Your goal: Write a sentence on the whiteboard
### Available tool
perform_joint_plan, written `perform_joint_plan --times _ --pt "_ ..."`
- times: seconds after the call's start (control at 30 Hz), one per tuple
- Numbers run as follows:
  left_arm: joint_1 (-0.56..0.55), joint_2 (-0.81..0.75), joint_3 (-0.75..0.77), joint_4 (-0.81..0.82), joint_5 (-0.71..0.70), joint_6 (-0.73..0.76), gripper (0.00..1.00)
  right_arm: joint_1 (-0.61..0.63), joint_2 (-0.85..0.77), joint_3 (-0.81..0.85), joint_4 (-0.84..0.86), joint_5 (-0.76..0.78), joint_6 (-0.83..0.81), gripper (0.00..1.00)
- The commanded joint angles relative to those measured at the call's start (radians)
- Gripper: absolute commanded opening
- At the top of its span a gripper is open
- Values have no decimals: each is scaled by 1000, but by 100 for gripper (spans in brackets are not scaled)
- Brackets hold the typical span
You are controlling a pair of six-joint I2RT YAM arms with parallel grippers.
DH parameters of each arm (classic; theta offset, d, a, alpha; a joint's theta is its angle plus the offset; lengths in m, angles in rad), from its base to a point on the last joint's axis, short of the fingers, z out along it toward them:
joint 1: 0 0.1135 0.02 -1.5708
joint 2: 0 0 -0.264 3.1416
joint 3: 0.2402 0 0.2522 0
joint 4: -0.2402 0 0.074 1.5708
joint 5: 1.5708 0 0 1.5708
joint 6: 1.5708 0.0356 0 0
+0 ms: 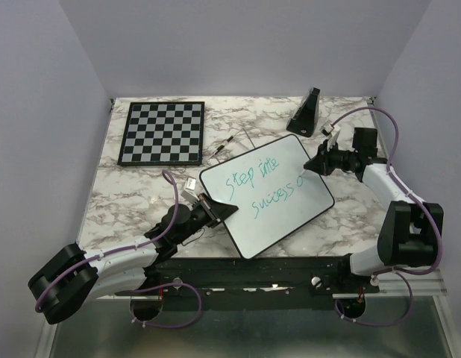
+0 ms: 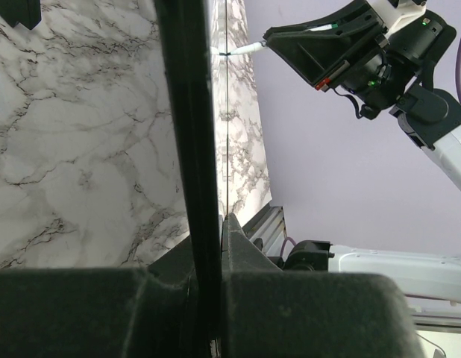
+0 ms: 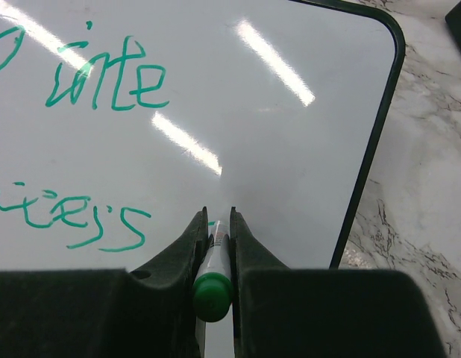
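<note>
At the middle of the surface [image 1: 133, 198], the whiteboard [image 1: 271, 224] sits with its near-left edge pinched in the closed left end effector [image 1: 219, 211] to steady it, while the right end effector [image 1: 311, 165], clamped on a green marker [image 3: 212, 287], seemingly rests its tip just after the teal sentence [image 1: 264, 186].

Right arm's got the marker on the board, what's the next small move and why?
Probably drag the marker on along the second line to start the next letter: the sentence stops at an "o" after "success", bare whiteboard lies before the rim, and the left gripper clamps it.
</note>
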Motion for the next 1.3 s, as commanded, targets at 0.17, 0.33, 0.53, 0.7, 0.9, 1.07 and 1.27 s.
perform_joint_plan --times 0.17,0.33,0.53,0.7,0.9,1.07,1.27 --pt "0 -17 17 51 9 63 0 -20 -32 14 25 18 24 1" --pt "1 -19 16 57 12 65 0 -46 -15 17 53 53 53 1" --pt "1 -19 11 60 12 63 0 -46 6 11 123 117 93 1" --pt "1 -11 16 66 12 63 0 -46 40 20 162 125 116 1" --pt "1 -5 16 71 15 63 0 -46 51 22 162 102 113 1" --pt "1 -2 16 74 15 63 0 -46 49 24 156 91 110 1" --pt "0 -7 11 76 15 62 0 -46 37 24 162 90 113 1"
